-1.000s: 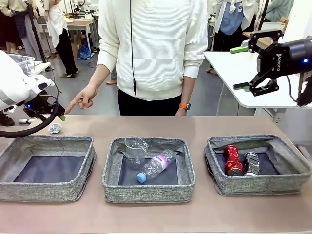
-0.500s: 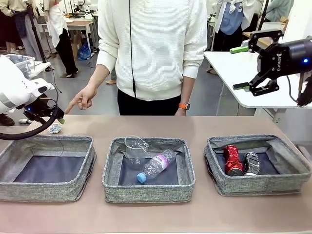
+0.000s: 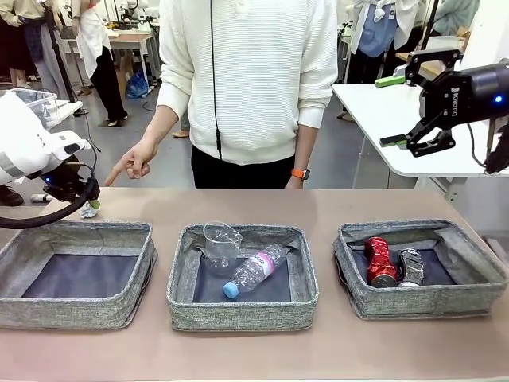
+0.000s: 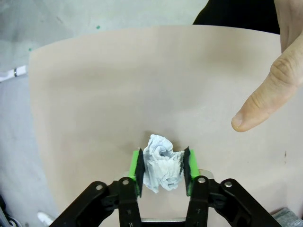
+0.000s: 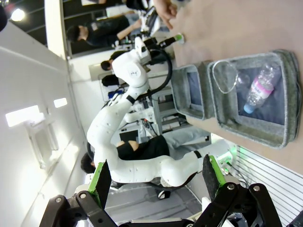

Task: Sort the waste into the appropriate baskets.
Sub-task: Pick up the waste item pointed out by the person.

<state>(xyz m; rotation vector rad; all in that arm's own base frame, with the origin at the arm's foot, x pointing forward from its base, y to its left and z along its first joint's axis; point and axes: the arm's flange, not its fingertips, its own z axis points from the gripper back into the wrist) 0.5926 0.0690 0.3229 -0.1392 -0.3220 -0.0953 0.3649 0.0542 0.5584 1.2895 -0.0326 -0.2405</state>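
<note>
Closing in on the last scrap: left tool bracketing the paper ball at the far-left end of the counter.

Sitting low on the counter behind the left bin, with green pads just beside the ball on either side, apparently touching but not yet crushing it; probably mid-grasp, though firm clenching cannot be told. Pointing down at the same spot: a person's hand, likely marking what to take. Lying round and crumpled, showing no clear long axis or heading. Resting sorted already: bottle lying slantwise, blue cap toward the near-left, beside the cup in the middle bin; red can and silver can lengthwise near-to-far in the right bin. Hanging idle up high with jaws spread wide, gripping nothing: right tool.
</note>
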